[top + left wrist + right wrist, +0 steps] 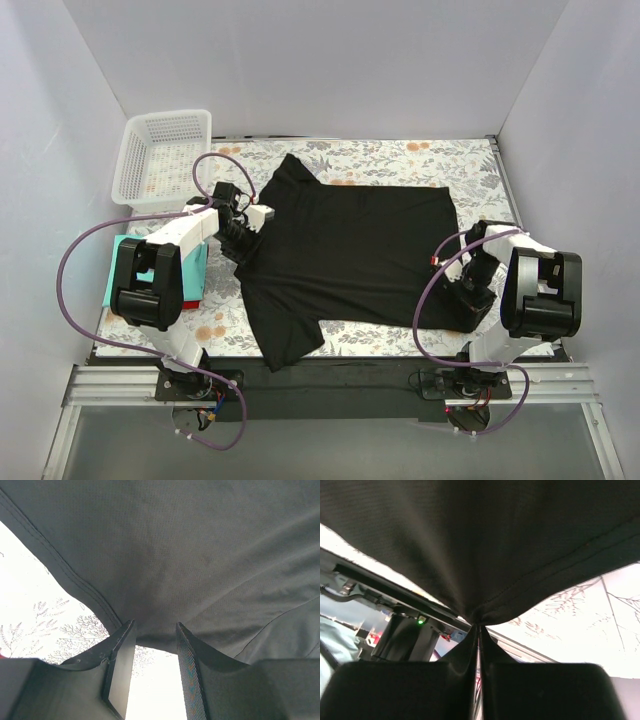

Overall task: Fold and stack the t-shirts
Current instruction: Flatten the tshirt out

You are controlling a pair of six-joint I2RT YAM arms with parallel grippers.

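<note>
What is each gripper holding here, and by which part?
Right gripper pinches the black t-shirt at its hem edge. Left gripper sits at the shirt's edge, jaws apart; a hold cannot be told.

Black t-shirt (200,550) cloth is filling most of the view, its hemmed edge hanging over the floral bench (45,625). The left gripper (155,630) jaws are standing apart, with the cloth's edge dipping between their tips.

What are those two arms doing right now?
Right jaws shut on black t-shirt hem. Left jaws apart around its sleeve-side edge. White basket clear of the work.
</note>
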